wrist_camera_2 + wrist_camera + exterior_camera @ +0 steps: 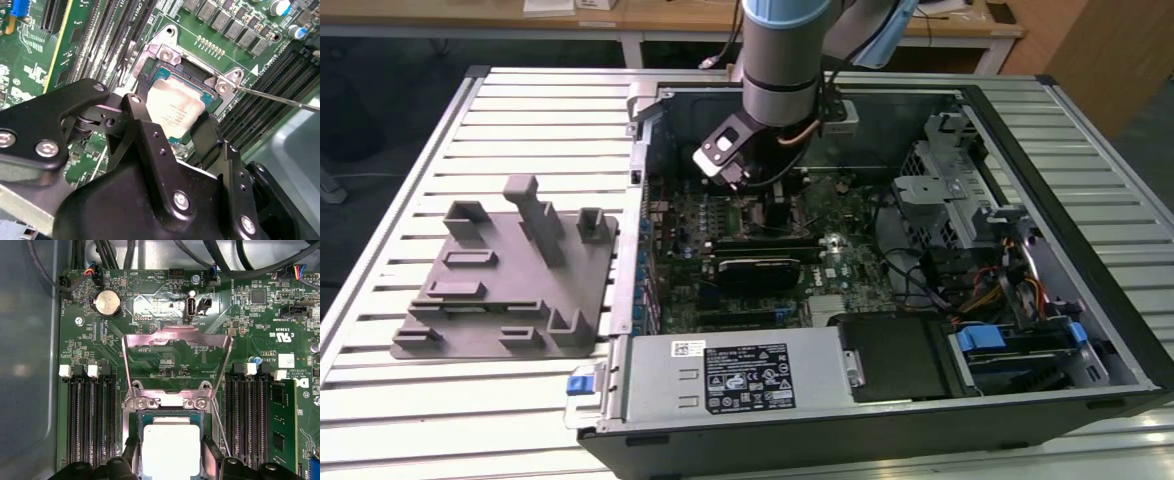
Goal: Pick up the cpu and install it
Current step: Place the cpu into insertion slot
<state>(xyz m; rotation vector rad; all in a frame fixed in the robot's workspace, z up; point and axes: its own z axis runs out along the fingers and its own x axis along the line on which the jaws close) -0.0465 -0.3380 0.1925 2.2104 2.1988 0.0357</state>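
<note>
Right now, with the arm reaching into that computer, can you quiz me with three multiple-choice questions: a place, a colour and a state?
1. Where is the cpu? A) at the motherboard socket, at the claw's tip B) on the floor C) in someone's hand
2. What colour is the tray with upright posts? A) red B) grey C) yellow
3. The socket's metal cover plate is: A) clamped over the cpu B) swung open C) missing
Answers: 1 A, it sits at the socket at the claw's tip. 2 B, plain grey. 3 B, it stands flipped back, cpu uncovered.
</note>
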